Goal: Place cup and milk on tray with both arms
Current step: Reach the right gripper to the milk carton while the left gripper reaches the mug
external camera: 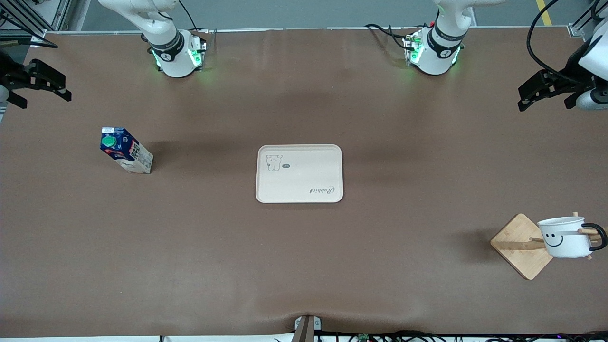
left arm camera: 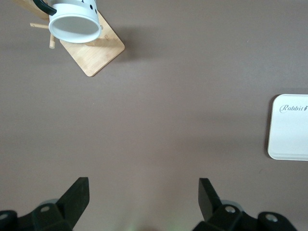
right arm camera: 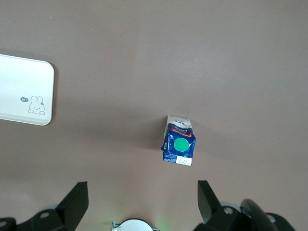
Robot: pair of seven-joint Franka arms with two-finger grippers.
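Note:
The milk (external camera: pixel 126 151) stands upright toward the right arm's end of the table, its green cap up. Dark blue with that cap, the milk (right arm camera: pixel 179 144) also shows in the right wrist view. The cream tray (external camera: pixel 304 166) lies flat at the table's middle. The cup (external camera: pixel 565 237), white with a smiley face, hangs by its black handle on a peg of a wooden stand at the left arm's end. My right gripper (external camera: pixel 42 90) hangs open and empty above the milk's end of the table. My left gripper (external camera: pixel 546 102) hangs open and empty, high above its end.
The stand's square wooden base (external camera: pixel 520 244) sits under the cup, nearer the front camera than the tray. The cup (left arm camera: pixel 74 24) and tray (left arm camera: pixel 288 127) show in the left wrist view. Both arm bases (external camera: pixel 175 52) (external camera: pixel 434 52) stand along the table's edge farthest from the camera.

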